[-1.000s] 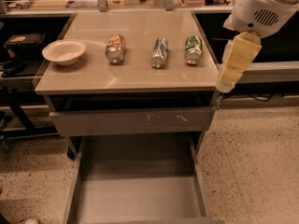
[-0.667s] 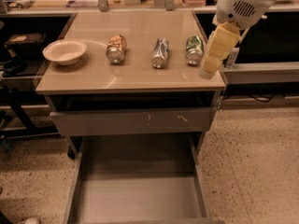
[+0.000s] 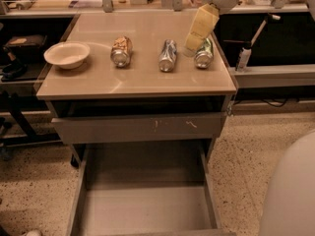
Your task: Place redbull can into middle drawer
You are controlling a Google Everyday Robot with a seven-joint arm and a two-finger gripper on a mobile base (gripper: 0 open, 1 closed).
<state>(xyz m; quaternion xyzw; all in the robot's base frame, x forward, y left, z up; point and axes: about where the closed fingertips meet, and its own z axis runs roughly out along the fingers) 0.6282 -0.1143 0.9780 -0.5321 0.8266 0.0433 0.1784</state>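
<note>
The redbull can [image 3: 168,55], slim and silver with blue patches, lies on its side on the tan tabletop [image 3: 138,77], between an orange-tan can [image 3: 121,51] and a green can [image 3: 203,55]. My gripper [image 3: 193,45], pale yellow, hangs from the upper right over the table's right part. It is well above the table, near the green can's left edge and right of the redbull can, and holds nothing that I can see. The middle drawer [image 3: 142,205] is pulled out wide at the bottom, and its flat grey-beige bottom is bare.
A white bowl [image 3: 67,54] sits at the table's left. A grey drawer front with white scratch marks [image 3: 140,127] is closed under the tabletop. A shelf with a small bottle [image 3: 243,58] stands to the right. A pale rounded robot part [image 3: 290,191] fills the lower right.
The gripper has moved left and away from the table's right edge, to above the tabletop beside the green can. The cans and drawer have not moved.
</note>
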